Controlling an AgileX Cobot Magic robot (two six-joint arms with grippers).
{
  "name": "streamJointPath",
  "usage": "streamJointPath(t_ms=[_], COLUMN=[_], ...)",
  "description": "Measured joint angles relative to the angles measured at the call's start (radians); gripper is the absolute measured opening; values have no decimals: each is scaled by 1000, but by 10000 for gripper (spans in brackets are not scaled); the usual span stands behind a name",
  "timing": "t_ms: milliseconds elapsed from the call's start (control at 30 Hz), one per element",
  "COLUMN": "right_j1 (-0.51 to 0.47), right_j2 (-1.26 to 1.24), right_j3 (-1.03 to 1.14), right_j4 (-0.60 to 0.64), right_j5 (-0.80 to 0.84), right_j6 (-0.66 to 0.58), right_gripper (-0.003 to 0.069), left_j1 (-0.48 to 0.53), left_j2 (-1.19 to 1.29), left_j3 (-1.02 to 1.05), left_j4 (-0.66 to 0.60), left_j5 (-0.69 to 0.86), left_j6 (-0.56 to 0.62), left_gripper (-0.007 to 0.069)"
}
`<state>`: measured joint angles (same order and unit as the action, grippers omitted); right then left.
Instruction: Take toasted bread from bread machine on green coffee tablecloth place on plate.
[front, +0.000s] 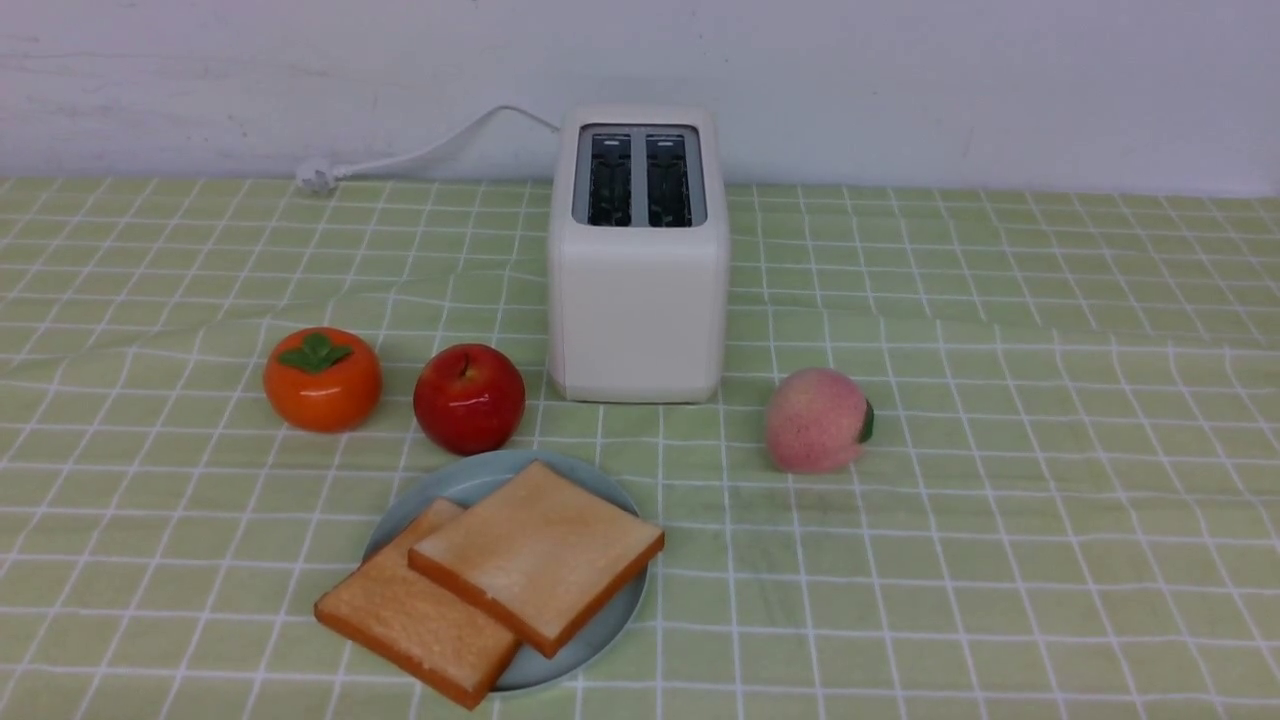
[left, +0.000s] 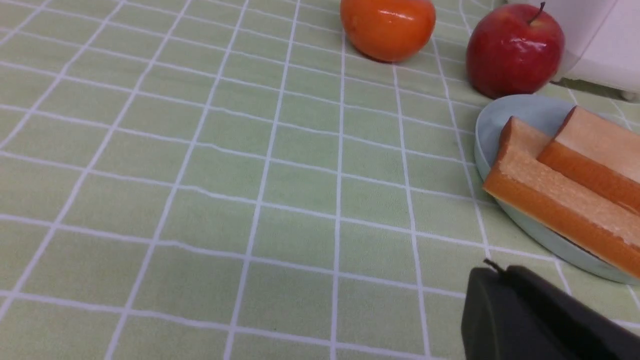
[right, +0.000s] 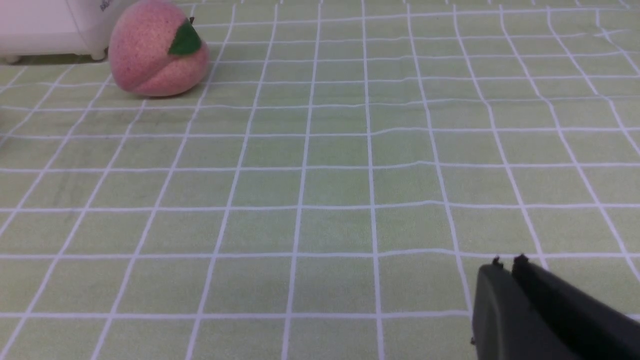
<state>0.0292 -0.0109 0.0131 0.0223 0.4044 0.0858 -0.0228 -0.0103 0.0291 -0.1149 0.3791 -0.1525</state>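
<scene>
Two thick golden toast slices (front: 500, 580) overlapped on round blue-grey plate (front: 470, 480); left fingers (left: 500, 272) and right fingers (right: 507, 262) pressed together, empty.

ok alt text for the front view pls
Two toast slices overlap on a blue-grey plate, the lower one jutting past its rim, in front of an empty white toaster on a green grid cloth. A persimmon, apple and peach sit nearby.
</scene>
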Motion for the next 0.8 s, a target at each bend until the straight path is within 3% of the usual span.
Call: streamJointPath(t_ms=[800], right_j1=[0], right_j2=[0], right_j3=[0], right_j4=[0], right_j5=[-1], right_j6=[1], right_gripper=[55], left_j1=[2], left_j2=[0], left_j3=[0], left_j4=[0], left_j5=[1], left_j6=[-7], left_gripper=[-13])
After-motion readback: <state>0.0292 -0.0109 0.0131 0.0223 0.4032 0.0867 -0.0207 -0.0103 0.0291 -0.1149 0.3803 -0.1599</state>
